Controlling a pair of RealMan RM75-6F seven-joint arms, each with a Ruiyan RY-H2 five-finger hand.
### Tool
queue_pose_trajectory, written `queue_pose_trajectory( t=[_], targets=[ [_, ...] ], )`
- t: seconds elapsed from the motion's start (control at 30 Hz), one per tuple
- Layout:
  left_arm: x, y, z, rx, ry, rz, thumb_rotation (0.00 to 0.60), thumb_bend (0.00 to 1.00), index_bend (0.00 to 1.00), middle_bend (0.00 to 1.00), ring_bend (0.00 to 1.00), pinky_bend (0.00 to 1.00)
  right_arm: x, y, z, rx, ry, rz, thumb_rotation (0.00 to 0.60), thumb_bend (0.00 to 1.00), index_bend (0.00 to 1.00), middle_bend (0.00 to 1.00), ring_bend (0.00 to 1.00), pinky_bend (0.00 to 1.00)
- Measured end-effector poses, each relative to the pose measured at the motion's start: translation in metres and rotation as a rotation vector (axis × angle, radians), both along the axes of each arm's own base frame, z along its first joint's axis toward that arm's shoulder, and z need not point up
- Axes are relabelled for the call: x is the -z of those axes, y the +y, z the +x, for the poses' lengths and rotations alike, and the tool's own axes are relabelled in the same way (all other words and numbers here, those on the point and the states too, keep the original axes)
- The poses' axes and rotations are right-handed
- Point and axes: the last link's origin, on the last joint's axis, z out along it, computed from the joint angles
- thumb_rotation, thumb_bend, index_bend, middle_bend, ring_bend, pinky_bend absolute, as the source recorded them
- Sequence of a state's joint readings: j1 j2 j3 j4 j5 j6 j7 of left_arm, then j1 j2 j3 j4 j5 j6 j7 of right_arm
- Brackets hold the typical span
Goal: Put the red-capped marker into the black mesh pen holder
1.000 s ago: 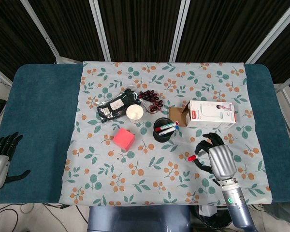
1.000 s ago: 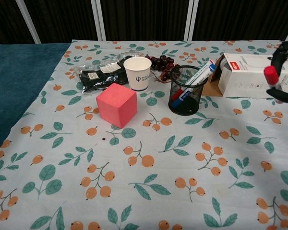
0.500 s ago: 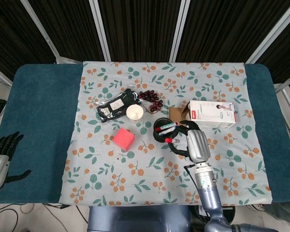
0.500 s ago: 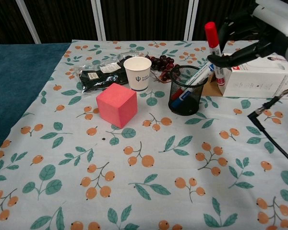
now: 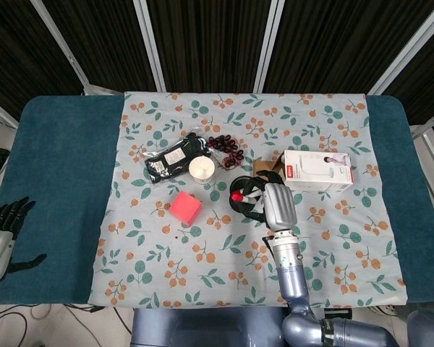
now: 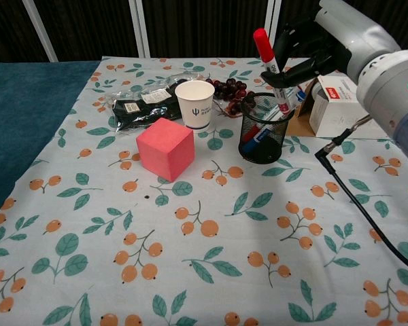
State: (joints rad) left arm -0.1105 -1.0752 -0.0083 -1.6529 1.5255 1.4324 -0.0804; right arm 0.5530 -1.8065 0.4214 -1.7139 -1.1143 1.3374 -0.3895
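Red-capped marker (image 6: 271,68) pinched in right hand (image 6: 313,44), cap up, tip dipping just inside rim of black mesh pen holder (image 6: 262,132). Nearly home; only lowering and letting go left. Left hand (image 5: 6,217) spread, well off, holding nothing.

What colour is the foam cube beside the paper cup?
Pinkish red; the foam cube shows best in the chest view.

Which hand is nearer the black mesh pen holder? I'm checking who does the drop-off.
Right. The right hand hangs just above the black mesh pen holder, holding the red-capped marker over its mouth. The left hand sits over the table's far left end.
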Motion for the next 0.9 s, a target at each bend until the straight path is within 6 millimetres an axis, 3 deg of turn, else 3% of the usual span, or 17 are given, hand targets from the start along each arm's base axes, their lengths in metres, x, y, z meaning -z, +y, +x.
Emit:
queue_pose_trajectory(
  t=[0.37, 0.9],
  targets=[
    [-0.001, 0.002, -0.001, -0.005, 0.003, 0.005, 0.6, 0.03, 0.0, 0.0, 0.0, 0.0, 0.017, -0.024, 0.011, -0.02, 0.086, -0.017, 0.6, 0.42, 0.72, 0.54, 0.26, 0.21],
    [0.0, 0.002, -0.001, -0.011, 0.007, 0.003, 0.6, 0.03, 0.0, 0.0, 0.0, 0.0, 0.024, -0.036, -0.009, 0.059, 0.103, -0.028, 0.6, 0.41, 0.7, 0.46, 0.22, 0.2]
  ],
)
